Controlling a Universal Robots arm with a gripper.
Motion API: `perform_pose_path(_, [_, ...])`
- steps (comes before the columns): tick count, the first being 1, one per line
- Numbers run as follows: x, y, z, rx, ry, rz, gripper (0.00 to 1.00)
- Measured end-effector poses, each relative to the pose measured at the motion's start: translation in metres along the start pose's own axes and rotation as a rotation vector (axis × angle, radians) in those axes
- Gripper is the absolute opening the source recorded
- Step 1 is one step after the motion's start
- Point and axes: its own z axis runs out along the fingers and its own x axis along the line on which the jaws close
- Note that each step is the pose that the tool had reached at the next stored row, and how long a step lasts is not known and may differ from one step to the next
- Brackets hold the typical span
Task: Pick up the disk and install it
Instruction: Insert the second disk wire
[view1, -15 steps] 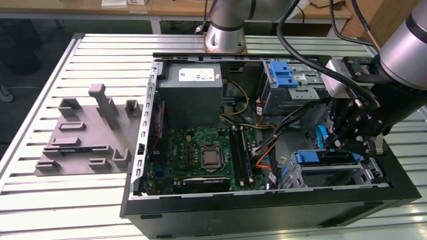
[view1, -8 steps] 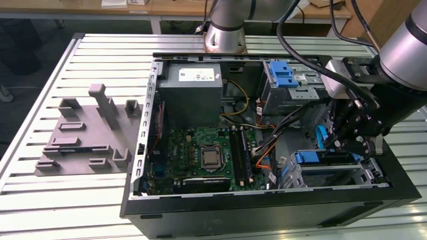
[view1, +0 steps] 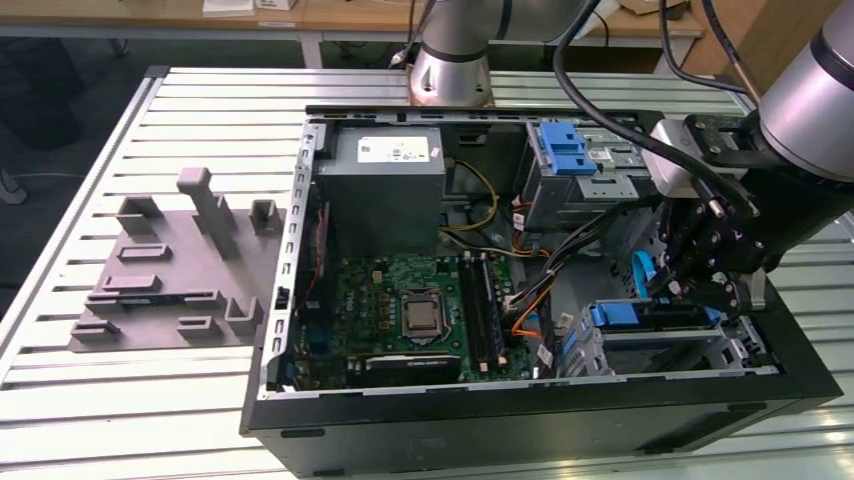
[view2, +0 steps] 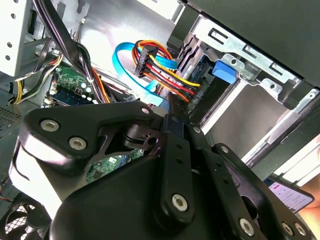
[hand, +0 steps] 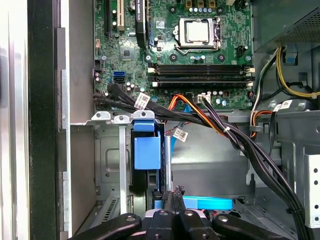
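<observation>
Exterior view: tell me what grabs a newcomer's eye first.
The open black computer case on the slatted table, with its green motherboard exposed. At the exterior view's right, the arm's end effector reaches into the case by the blue-tabbed disk in the drive bay.

Slatted metal worktable (view1: 147, 410) fills the scene, pale grey ribs running across it. Grey moulded fixture (view1: 180, 270) lies on it toward the exterior view's left. Far behind, wooden desk (view1: 320, 15) with white papers (view1: 254, 8); dark floor (view1: 67, 90) below.
</observation>
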Motion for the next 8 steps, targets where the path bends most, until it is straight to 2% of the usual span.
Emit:
perform_pose_path(2, [0.0000,0.0000,0.0000,0.0000,-0.0003,0.000,0.11])
perform_pose_path(3, [0.0000,0.0000,0.0000,0.0000,-0.0002,0.000,0.17])
perform_pose_path(8, [-0.0002,0.0001,-0.0042,-0.0001,-0.0004,0.000,0.17])
